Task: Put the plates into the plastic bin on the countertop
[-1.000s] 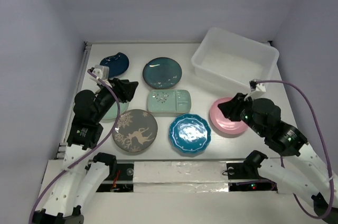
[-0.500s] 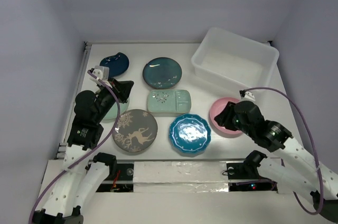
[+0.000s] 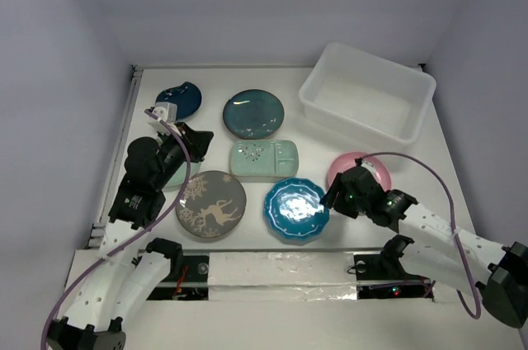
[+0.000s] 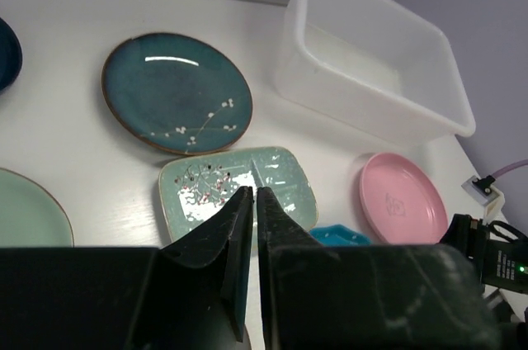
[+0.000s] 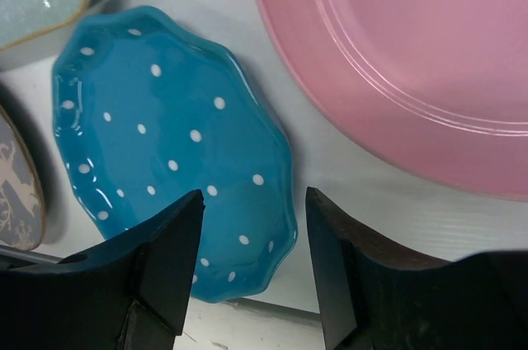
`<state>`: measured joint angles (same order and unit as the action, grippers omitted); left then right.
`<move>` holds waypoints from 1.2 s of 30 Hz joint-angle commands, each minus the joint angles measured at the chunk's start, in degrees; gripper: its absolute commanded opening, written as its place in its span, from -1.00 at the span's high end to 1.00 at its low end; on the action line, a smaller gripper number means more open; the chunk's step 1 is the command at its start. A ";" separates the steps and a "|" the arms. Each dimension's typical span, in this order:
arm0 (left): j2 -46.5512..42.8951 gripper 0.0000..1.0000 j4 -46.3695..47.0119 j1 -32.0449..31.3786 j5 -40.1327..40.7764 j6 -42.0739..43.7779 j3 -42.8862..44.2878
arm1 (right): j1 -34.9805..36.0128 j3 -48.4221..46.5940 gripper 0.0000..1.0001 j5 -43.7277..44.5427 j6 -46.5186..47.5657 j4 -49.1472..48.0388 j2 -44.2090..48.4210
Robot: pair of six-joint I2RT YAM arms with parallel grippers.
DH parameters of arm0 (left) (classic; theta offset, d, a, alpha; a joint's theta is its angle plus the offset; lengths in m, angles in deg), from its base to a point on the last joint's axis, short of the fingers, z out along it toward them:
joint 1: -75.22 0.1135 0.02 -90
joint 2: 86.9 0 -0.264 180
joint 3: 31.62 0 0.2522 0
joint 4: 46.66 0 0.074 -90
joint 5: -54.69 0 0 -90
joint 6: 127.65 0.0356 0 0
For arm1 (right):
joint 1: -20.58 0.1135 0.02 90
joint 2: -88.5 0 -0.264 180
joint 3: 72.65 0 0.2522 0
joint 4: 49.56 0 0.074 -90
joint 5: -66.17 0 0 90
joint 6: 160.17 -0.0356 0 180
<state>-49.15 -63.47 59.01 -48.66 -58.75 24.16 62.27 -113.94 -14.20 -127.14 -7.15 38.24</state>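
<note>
The scalloped bright blue plate lies flat on the countertop, left of the pink plate. My right gripper is open just above the blue plate's right rim, one finger over the plate and the other over the bare gap beside it. My left gripper is shut on nothing and hovers high to the left of the mint tray. The plastic bin stands empty at the back right. From above I also see the dark teal plate, grey deer plate and navy leaf dish.
A pale green plate lies at the left, mostly hidden under my left arm. White walls close in the countertop at the back and both sides. A taped strip runs along the front edge by the arm bases.
My right gripper left the pink plate, swung down and left to the blue plate's rim, and opened. My left gripper closed and shifted slightly down.
</note>
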 commanded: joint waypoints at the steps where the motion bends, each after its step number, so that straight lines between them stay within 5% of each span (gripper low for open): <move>1: -0.05 0.93 -1.69 -0.49 -0.45 -0.17 0.61 | 0.41 3.26 -0.16 -2.86 -3.85 -7.45 0.08; 11: -1.20 1.00 -4.77 -2.07 4.20 3.00 0.87 | 0.41 8.01 0.02 -7.69 -6.40 -16.51 -6.86; 14: -1.81 1.00 -3.90 -2.60 3.67 3.26 0.61 | 0.41 8.72 0.20 -8.39 -7.19 -18.97 -9.67; 21: -3.39 0.95 -3.81 -2.60 5.78 3.26 0.87 | 0.41 8.28 1.00 -9.01 -7.19 -17.13 -8.20; 26: -4.10 0.66 -3.63 -2.60 6.49 2.65 0.61 | 0.41 4.34 1.00 -9.10 -3.51 -8.63 -2.14; 31: -4.10 0.60 -3.45 -2.60 7.45 2.30 0.52 | 0.41 -5.32 1.00 -9.10 3.17 3.76 9.10; 36: -4.18 0.60 -3.54 -2.60 8.68 2.29 0.69 | 0.41 -17.70 1.00 -7.37 6.25 3.79 10.45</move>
<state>-52.75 -68.97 56.56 -41.20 -56.20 24.16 62.60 -121.00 -22.27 -122.70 4.28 46.88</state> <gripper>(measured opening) 0.198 0.077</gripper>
